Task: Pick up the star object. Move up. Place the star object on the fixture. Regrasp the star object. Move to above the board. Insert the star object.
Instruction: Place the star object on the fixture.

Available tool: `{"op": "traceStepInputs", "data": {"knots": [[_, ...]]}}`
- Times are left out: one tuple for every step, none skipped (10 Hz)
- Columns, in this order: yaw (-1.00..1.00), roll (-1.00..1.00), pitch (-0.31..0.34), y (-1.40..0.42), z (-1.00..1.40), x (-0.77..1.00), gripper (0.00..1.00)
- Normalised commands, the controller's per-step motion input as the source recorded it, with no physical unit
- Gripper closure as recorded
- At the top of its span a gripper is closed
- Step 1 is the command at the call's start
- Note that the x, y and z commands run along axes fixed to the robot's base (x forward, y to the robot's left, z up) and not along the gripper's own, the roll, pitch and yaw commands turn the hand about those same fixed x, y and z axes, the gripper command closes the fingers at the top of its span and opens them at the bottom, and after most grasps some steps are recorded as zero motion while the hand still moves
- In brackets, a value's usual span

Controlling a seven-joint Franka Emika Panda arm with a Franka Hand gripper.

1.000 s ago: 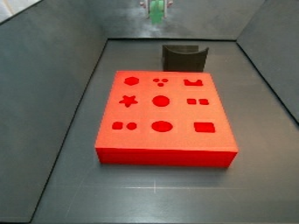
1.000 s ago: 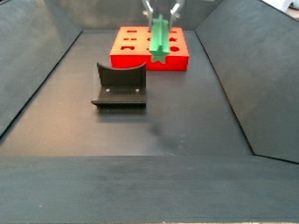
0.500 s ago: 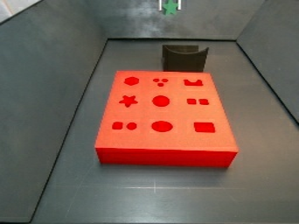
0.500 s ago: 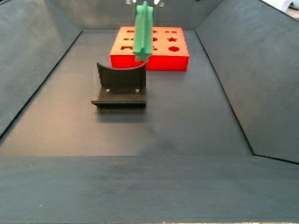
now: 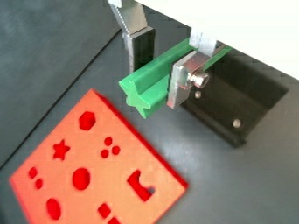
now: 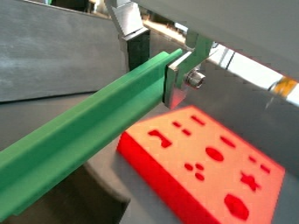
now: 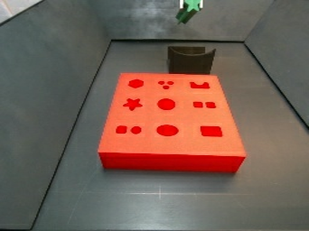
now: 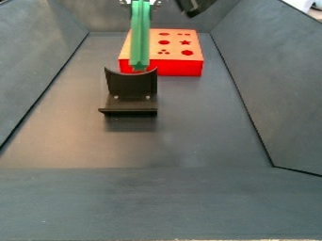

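Gripper (image 5: pixel 162 63) high above the table, silver finger plates closed tight on the star object (image 5: pixel 156 82), one plate on each long side; both wrist views show the clamp clearly. In a side view the star object (image 8: pixel 139 36) hangs as a long green rod, nearer level than upright, sloping down towards one end, lower end just over the fixture (image 8: pixel 130 92); whether it already touches the notch I cannot tell. In another side view only a green tip (image 7: pixel 187 13) shows near the top edge, above the fixture (image 7: pixel 191 60). Judgement on handling: the piece looks rigid and light, probably smooth plastic, ridged along its length, so flat pads bear on ridges rather than faces and it could twist in the grip. Present hold is near one end; a regrasp nearer the middle would likely give better control for insertion. Containers: the fixture's U-notch looks empty. The board (image 7: pixel 171 123) lies flat on the table (image 7: pixel 145 198), all cutouts vacant, including the star cutout (image 7: pixel 133 104). Step in hand appears to be setting the star object on the fixture.
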Motion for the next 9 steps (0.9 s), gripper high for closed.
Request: {"op": "traceStepInputs", "data": {"knots": [[-0.09, -1.00, 0.153, 0.04, -0.01, 0.34, 1.00], [-0.13, -1.00, 0.163, 0.04, -0.01, 0.22, 1.00], [-0.16, -1.00, 0.171, 0.04, -0.02, 0.14, 1.00], [-0.19, -0.80, 0.128, 0.05, -0.01, 0.07, 1.00], [-0.19, -0.67, 0.094, 0.04, -0.01, 0.06, 1.00], [-0.19, -0.42, 0.049, 0.04, -0.02, 0.07, 1.00], [-0.18, -0.28, 0.029, 0.03, -0.01, 0.07, 1.00], [-0.18, -0.29, 0.015, 0.12, -1.00, 0.09, 1.00], [-0.18, -0.28, 0.001, 0.13, -1.00, 0.09, 1.00]]}}
